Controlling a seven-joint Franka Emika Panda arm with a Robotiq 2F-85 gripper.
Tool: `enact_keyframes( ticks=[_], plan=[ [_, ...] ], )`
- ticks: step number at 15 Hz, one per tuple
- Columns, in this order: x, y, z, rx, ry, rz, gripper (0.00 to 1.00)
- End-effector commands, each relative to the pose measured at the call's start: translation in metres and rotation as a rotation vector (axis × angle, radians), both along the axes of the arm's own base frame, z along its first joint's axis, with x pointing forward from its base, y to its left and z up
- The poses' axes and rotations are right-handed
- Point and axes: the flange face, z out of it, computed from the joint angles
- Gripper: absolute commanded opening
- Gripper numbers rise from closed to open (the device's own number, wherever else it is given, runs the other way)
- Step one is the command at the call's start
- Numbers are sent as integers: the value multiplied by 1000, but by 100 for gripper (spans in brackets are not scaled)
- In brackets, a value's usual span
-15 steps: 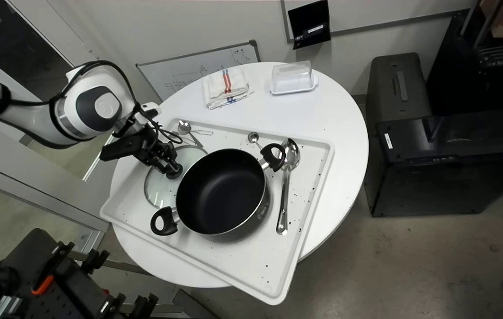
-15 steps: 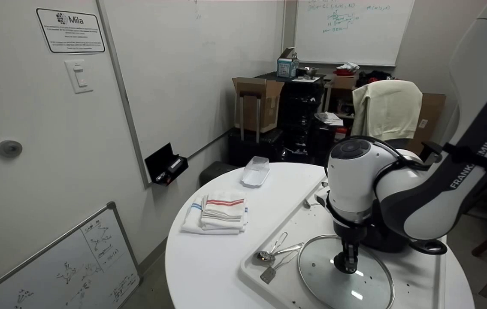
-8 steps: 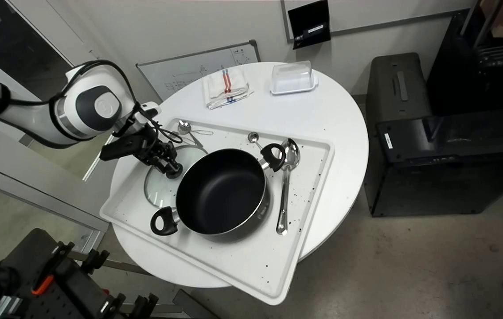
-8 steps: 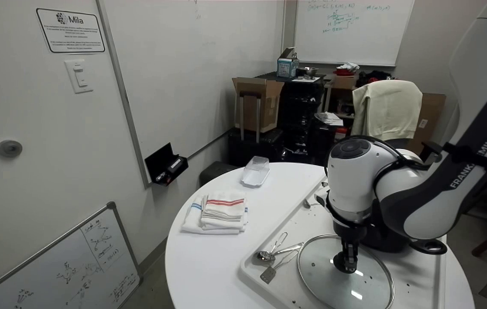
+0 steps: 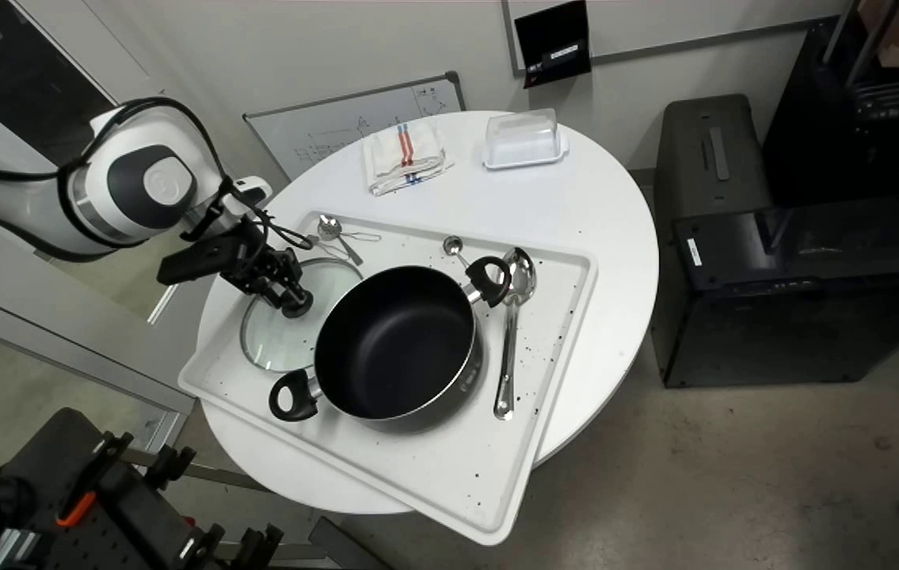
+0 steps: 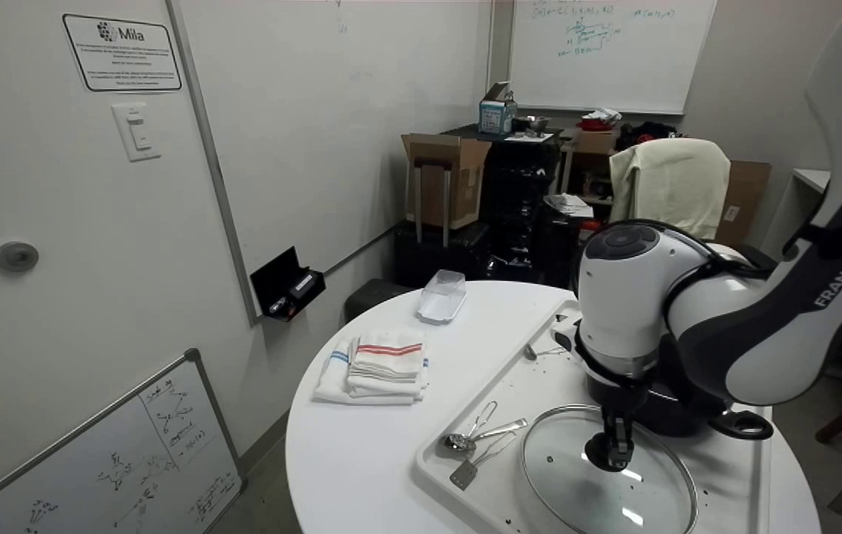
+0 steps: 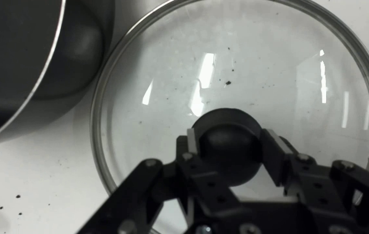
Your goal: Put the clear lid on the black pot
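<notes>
Partly apart, fingers against lid knob.

Pale walls, whiteboards — round white table — grey floor.

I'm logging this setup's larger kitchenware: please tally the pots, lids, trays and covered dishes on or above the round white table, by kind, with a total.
Black pot: 1
Clear lid: 1
White tray: 1
Covered dish, counted whole: 1
Total: 4
</notes>
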Motion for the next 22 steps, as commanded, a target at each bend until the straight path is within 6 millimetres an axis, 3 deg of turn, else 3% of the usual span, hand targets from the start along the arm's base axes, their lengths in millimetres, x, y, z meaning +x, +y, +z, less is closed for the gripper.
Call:
enact_keyframes(
  ticks=[1,12,18,22],
  plan=[
    [-14,0,37,25,-13,45,24],
    [-36,10,91,36,-53,82,24],
    [-40,2,118,25,-91,65,24],
    [-35,-13,129,11,-117,11,24]
  ],
)
